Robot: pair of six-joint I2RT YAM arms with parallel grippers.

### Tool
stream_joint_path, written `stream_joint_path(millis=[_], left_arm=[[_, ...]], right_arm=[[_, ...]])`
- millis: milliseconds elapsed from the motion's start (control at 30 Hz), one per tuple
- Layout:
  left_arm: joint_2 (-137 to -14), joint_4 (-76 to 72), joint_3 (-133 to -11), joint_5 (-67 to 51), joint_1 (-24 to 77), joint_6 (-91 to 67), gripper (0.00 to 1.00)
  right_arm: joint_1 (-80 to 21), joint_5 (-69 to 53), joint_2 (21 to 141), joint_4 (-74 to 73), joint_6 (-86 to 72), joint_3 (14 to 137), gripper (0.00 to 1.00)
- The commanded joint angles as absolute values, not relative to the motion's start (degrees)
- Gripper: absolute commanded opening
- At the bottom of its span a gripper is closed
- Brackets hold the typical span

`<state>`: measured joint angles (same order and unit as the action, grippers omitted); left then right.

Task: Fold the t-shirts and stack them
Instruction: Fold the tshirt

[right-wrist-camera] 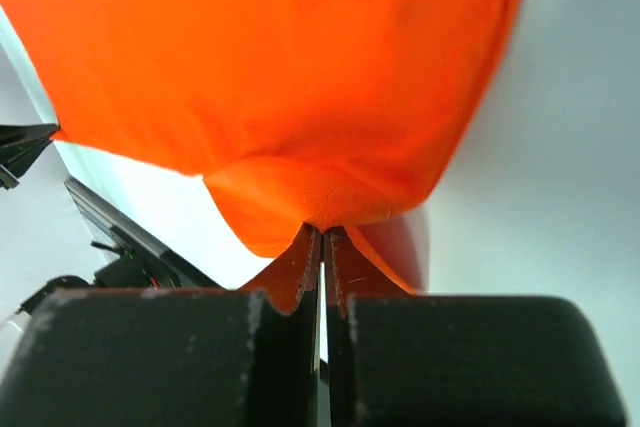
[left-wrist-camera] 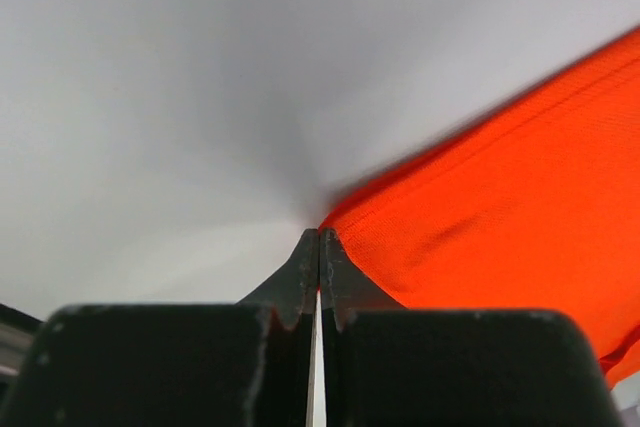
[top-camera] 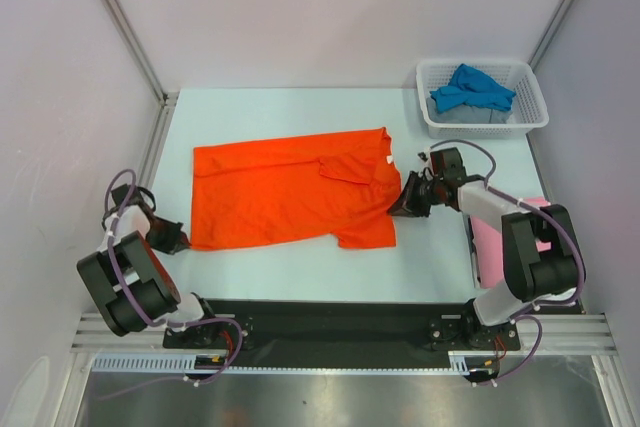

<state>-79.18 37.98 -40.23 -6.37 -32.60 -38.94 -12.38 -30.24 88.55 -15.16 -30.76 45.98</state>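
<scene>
Left end effector (top-camera: 178, 239): fingers together, clamped on the near-left hem corner of the orange t-shirt (top-camera: 290, 197); in the left wrist view the cloth's corner ran right into the closed tips.
Right end effector (top-camera: 405, 202): fingers together, pinching a tuck of the same shirt at its right edge, just near of the collar; the right wrist view showed the cloth bunched at the tips.
Orange t-shirt: lay spread on the table (top-camera: 300, 117), hem to the left and collar to the right, with one sleeve already turned in over the chest.
Blue t-shirt (top-camera: 472, 87): crumpled in the basket (top-camera: 440, 125) at the far right corner, well apart from the work.
Pink t-shirt (top-camera: 487, 247): at the right edge of the table, partly hidden under the right arm; how it was folded could not be told.
Step in hand: apparently the start of a lengthwise fold of the orange shirt, with both ends of its near side gripped.
Next move calls for: probably lifting both grips together, keeping the near edge taut between them, and carrying it over toward the far edge so the layers land square.
Progress: early to middle, by my judgement; the blue shirt was not yet begun.
</scene>
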Motion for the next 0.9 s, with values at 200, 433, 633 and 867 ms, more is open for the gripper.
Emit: stream_joint_path(millis=[200,433,633,867], left_arm=[[-78.66,41.75,-51.50,-5.54,-29.98,-37.79,0.00],[-85.24,40.43,-57.39,-6.85,-26.90,-38.06,0.00],[-91.31,40.43,-64.24,-7.30,-24.17,-36.91,0.00],[-99.04,40.87,-71.88,-7.29,-23.20,-36.21,0.00]], right_arm=[[-11.60,-31.38,94.83,-18.89,-29.35,57.64,0.00],[-11.16,-30.41,100.71,-21.53,-29.44,68.00,0.00],[-10.81,-30.15,106.34,-22.85,-29.09,75.75,0.00],[-9.23,-29.79,111.62,-24.43,-29.44,83.93,0.00]])
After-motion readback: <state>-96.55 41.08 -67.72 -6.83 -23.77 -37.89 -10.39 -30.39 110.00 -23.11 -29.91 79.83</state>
